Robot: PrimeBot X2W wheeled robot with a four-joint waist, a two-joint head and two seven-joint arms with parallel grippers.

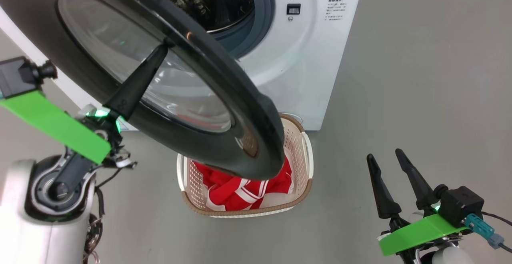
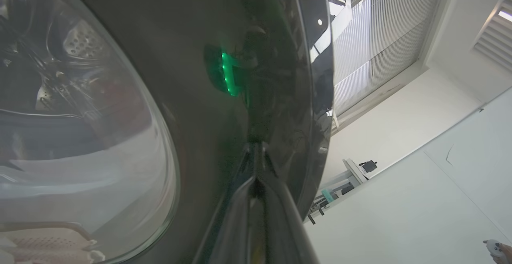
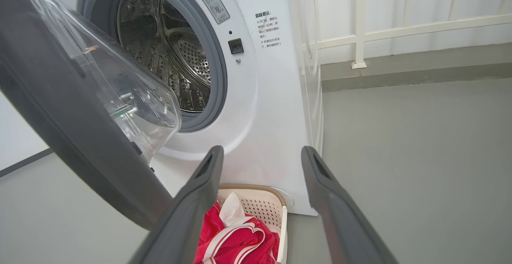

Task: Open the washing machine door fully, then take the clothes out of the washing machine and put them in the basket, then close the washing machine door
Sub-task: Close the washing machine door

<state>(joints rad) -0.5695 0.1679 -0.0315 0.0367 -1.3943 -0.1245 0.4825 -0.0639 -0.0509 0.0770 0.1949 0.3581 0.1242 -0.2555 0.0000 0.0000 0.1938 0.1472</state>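
Black door [image 1: 240,108] hangs half-open across upper left, above the basket [image 1: 307,164] at lower centre holding the red clothes [image 1: 240,192]. Left gripper [image 1: 165,50], pinched together, presses its tip on the door's face, apparently to push it shut. Right gripper [image 1: 385,156] hangs spread wide and empty, lower right.

Washing machine door [image 1: 240,96] overhangs the basket [image 1: 308,164]. Drum mouth [image 1: 224,4] reachable from the right, over open floor [image 1: 420,96].
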